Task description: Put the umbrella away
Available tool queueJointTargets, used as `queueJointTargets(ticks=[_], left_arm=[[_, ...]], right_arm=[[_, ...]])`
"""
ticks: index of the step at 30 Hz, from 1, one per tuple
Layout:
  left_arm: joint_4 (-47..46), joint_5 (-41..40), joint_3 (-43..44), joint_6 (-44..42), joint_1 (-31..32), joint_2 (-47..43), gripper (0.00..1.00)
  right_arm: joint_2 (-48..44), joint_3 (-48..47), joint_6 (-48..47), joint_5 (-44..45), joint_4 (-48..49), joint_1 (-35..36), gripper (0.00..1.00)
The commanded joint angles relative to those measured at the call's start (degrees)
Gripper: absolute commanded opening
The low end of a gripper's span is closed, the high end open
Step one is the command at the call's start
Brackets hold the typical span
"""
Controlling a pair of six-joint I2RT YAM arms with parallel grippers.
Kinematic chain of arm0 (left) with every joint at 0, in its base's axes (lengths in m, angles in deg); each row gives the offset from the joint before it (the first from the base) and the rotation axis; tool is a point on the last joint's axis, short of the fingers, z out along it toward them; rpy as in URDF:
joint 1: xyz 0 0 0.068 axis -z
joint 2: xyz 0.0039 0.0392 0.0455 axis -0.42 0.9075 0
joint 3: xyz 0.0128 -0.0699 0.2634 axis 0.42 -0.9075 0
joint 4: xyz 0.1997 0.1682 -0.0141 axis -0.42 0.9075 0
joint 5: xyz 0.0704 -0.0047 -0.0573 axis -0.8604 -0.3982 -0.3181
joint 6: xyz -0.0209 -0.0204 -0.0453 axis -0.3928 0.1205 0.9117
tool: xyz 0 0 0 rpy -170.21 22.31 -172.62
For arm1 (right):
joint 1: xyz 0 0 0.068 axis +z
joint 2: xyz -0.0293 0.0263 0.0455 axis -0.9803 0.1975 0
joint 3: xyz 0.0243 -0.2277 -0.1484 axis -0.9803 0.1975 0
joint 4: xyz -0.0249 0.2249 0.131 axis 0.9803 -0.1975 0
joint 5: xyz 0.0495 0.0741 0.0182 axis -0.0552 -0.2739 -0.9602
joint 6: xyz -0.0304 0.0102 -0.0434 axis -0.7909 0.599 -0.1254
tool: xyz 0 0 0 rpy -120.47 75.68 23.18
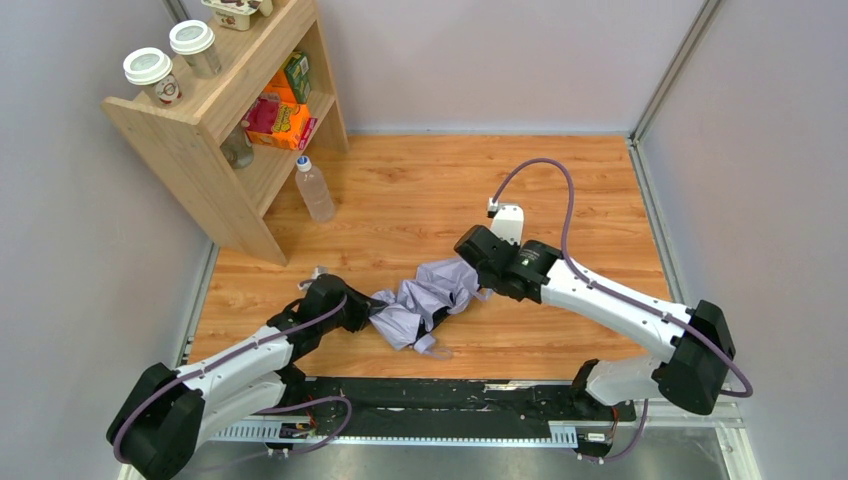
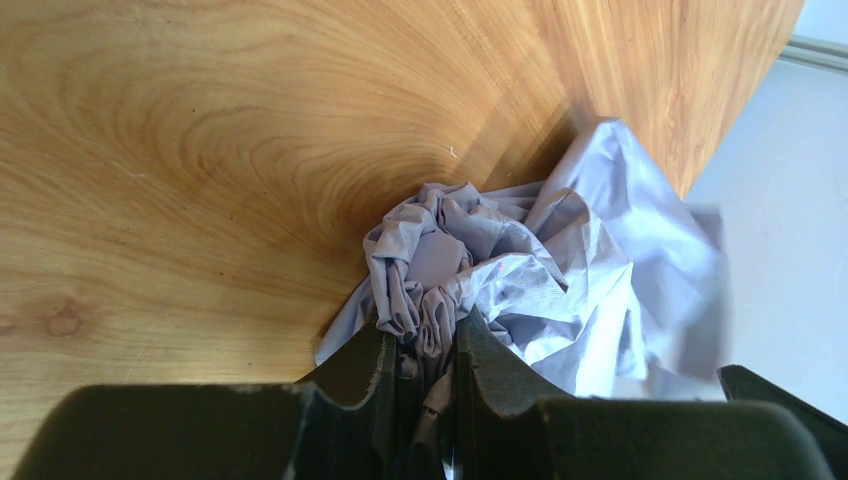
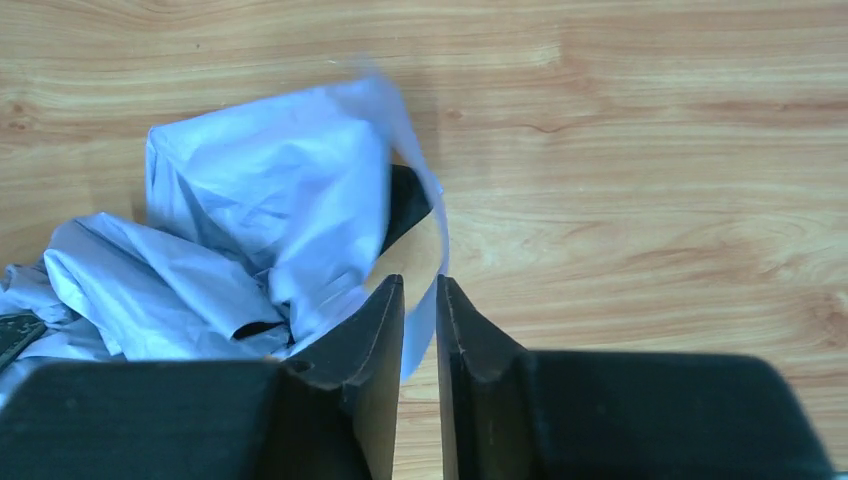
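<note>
Lying crumpled on the wooden table [image 1: 420,190], near the front edge and right between the two arms: the umbrella [image 1: 432,298], pale purple-white cloth all bunched and wrinkled. Poking out at its near end, a thin loop of strap [image 1: 437,351], flat on the wood. Clamped on the left end of the cloth: the left gripper [image 1: 368,315], low by the table. Seen from the left wrist, a thick twist of cloth squeezed between the two dark fingers [image 2: 372,365], closed only part way because of the bunch in the middle. Sitting at the other end, touching the far right part of the cloth: the right gripper [image 1: 472,262]. Seen from the right wrist, dark fingers [image 3: 375,340] nearly together, with just a thin gap, and a blurry edge of cloth running down into that gap. Cannot tell if pinched tight or just slipping through. Off in the far left corner, well apart from the umbrella: a wooden shelf [image 1: 215,150] with two lidded cups [image 1: 150,70] on top and bright snack boxes [image 1: 282,122] inside. Standing beside the shelf on the table: a clear bottle [image 1: 313,190].
</note>
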Motion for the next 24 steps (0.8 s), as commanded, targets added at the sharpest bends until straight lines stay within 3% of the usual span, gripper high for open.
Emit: queueJointTargets(ticks=[1,2,3,4,8,10,11,12,13,15,16,19,24], left_arm=[[4.70,-2.49,0.21,0.17,-0.03,-0.11,0.00],[4.87,-2.58,0.29,0.17,-0.12,-0.02,0.00],[4.87,-2.49,0.38,0.17,-0.12,0.07,0.00],[4.87,-2.40,0.47,0.08,-0.12,0.07,0.00],[4.61,-2.49,0.29,-0.01,-0.12,0.59,0.00],[4.61,-2.32,0.38,-0.01,-0.03,0.86,0.00],[5.13,-2.32,0.64,0.08,-0.12,0.95,0.00],[5.48,-2.40,0.91,0.17,-0.12,1.21,0.00],[6.53,-2.49,1.34,0.34,-0.03,1.38,0.00],[9.16,-2.67,2.57,0.95,-0.12,2.17,0.00],[10.05,-2.75,3.27,1.31,-0.12,2.44,0.00],[14.36,-2.32,5.82,1.84,-0.12,4.98,0.00],[14.46,-0.83,6.45,2.01,-0.12,7.54,0.00]], right_arm=[[-1.50,1.09,-2.39,2.38,3.21,-0.83,0.21],[-0.88,1.08,-1.77,3.00,2.40,-0.83,0.19],[-0.53,1.60,-2.54,2.57,3.01,-0.83,0.03],[-0.35,2.56,-3.85,1.87,5.10,-0.74,0.00],[0.00,3.81,-10.28,-0.24,11.88,0.23,0.00],[0.70,3.45,-14.47,-7.40,13.54,-0.12,0.00],[0.71,3.71,-17.81,-13.46,16.17,0.49,0.07],[0.27,4.67,-21.76,-17.26,18.72,1.97,0.24],[-0.69,6.51,-27.11,-19.56,23.36,5.47,0.49],[-3.33,12.21,-36.08,-13.99,35.72,14.68,0.81],[-4.03,15.37,-40.39,-14.74,41.71,17.51,0.91],[-1.24,18.48,-41.92,-17.91,50.28,20.26,0.98],[8.16,15.67,-50.70,-10.53,57.31,24.31,0.99]])
